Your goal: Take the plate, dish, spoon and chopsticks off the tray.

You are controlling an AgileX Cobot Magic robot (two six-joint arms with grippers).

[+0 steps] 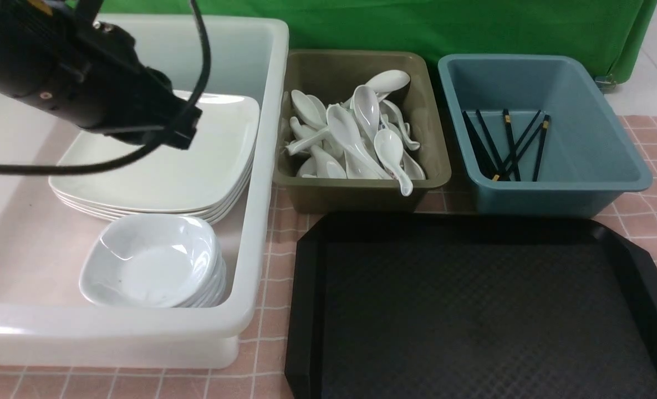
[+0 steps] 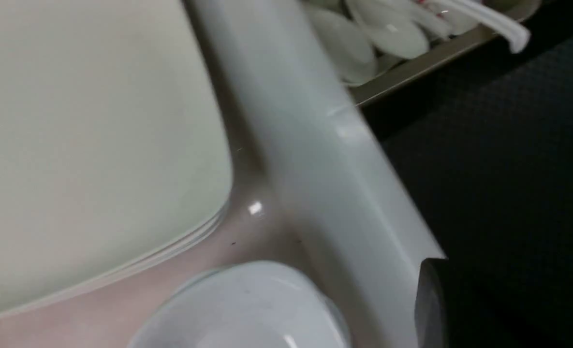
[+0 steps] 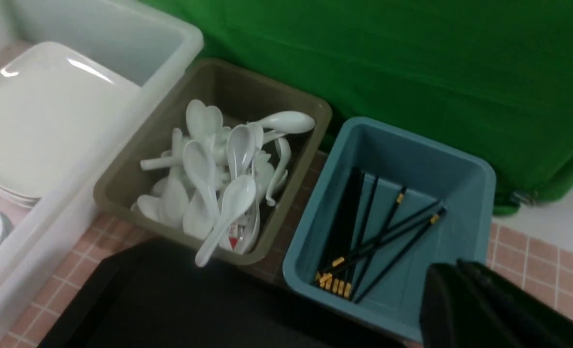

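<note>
Black tray (image 1: 472, 310), nearest the camera in the front view, shows only its bare diamond-textured floor and raised rim; no tableware is visible on the part in view. Taking the tray as landmark: beyond its far-left corner and along its left edge stands the white tub (image 1: 261, 183), which holds a stack of square plates, the top plate (image 1: 178, 149) lying flat, with a stack of small dishes (image 1: 151, 260) on the side of the plates nearer the camera. Directly behind the tray's far edge sits the olive tub (image 1: 361, 194) heaped with white spoons (image 1: 361, 133), one spoon handle overhanging the rim toward the tray. Behind the tray's far-right part stands the blue tub (image 1: 550, 183), with black chopsticks (image 1: 508, 147) lying crossed on its floor.

The left arm (image 1: 73, 77) hangs over the white tub, above the plates; its pincer is not clearly seen in any view and is taken as clenched, with nothing seen in it. The right gripper (image 3: 465, 295) appears only in its wrist view, above the near-right corner of the blue tub, jaws pressed together and holding nothing.

Judged step: clearing looks finished, all four kinds of ware being sorted into tubs. The next move likely calls only for drawing both arms clear of the tubs without clipping their rims.
</note>
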